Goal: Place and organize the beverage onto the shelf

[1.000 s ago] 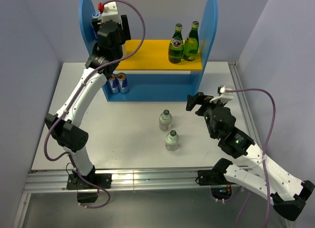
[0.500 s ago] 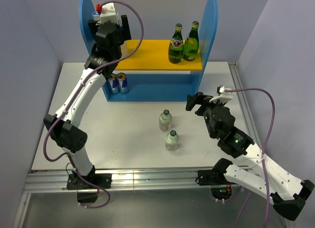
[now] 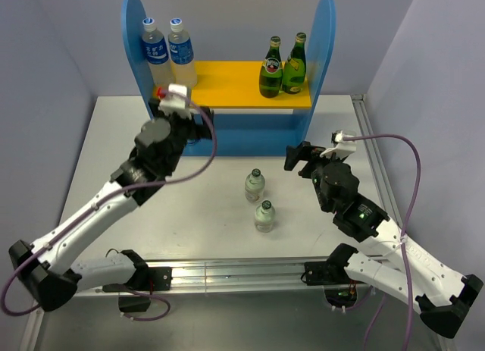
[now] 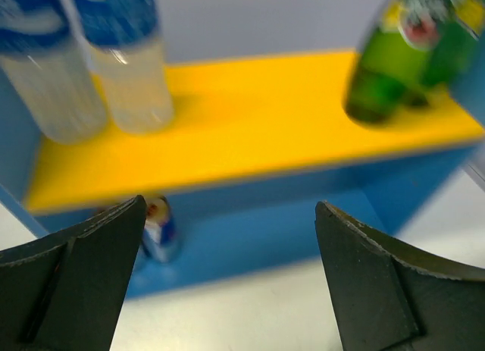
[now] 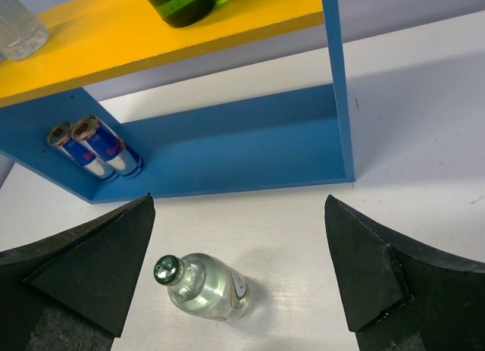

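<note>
We've got both grippers empty; the left gripper (image 4: 229,214) is spread wide and faces the shelf (image 3: 326,40) from close in front; the right gripper (image 5: 239,203) is just as wide, hanging over the table (image 3: 189,214) beside the two small clear bottles (image 3: 255,186); the shelf stands at the far side of the table, with two water bottles (image 3: 155,51) at the left end of its yellow board (image 3: 227,82), two green bottles (image 3: 270,67) at the right end and two cans (image 5: 95,148) low on the left; so we reckon the clear pair is what's left to go up

Here's the worry: those two stand upright and near each other, so a finger coming down between them could tip the neighbour, and it's round, so it may roll away; a grip high on the slim neck could let the bottle swing or slip; going in low, the cap could catch the yellow board's front edge; and the left arm sits close to the shelf, so a careless swing could jolt it and topple the tall water bottles
</note>
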Motion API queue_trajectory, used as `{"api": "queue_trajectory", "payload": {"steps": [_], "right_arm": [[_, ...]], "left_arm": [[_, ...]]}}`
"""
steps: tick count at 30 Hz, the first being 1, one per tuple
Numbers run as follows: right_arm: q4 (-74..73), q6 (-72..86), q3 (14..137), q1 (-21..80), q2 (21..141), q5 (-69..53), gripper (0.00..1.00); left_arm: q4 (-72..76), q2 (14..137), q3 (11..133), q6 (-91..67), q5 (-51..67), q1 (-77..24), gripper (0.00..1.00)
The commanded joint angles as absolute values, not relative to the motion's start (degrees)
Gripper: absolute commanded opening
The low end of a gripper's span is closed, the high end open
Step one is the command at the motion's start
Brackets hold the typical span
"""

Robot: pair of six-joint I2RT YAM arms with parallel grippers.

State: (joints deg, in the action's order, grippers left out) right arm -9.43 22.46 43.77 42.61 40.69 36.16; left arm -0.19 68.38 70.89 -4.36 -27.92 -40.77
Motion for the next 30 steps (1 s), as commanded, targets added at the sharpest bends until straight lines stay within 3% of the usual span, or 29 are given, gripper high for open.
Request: {"api": "queue_trajectory", "payload": {"steps": [1, 8, 12, 23, 30], "right_arm": [[-7.64, 23.73, 43.33, 42.8, 40.96, 35.42, 1.0], [-9.23, 24.96, 43.77, 42.8, 40.69, 34.63, 1.0], [-11.16, 25.31, 43.86, 42.89, 40.08, 34.45, 1.0], [-14.33, 25.32, 44.91, 42.8, 39.11, 36.03, 1.0], [-14.68, 25.05, 45.26, 42.8, 39.2, 36.56, 1.0]], "left_arm": [[5.87, 64.79, 58.48, -6.32, -20.05, -44.02, 0.99], [22.64, 62.66, 34.31, -11.33, -9.15, -48.96, 0.99], [30.73, 67.92, 29.72, -13.53, -4.85, -48.96, 0.99], [43.42, 84.27, 33.65, -14.85, 3.86, -50.45, 0.99], [47.98, 92.36, 37.17, -14.33, 2.82, -52.03, 0.99]]}}
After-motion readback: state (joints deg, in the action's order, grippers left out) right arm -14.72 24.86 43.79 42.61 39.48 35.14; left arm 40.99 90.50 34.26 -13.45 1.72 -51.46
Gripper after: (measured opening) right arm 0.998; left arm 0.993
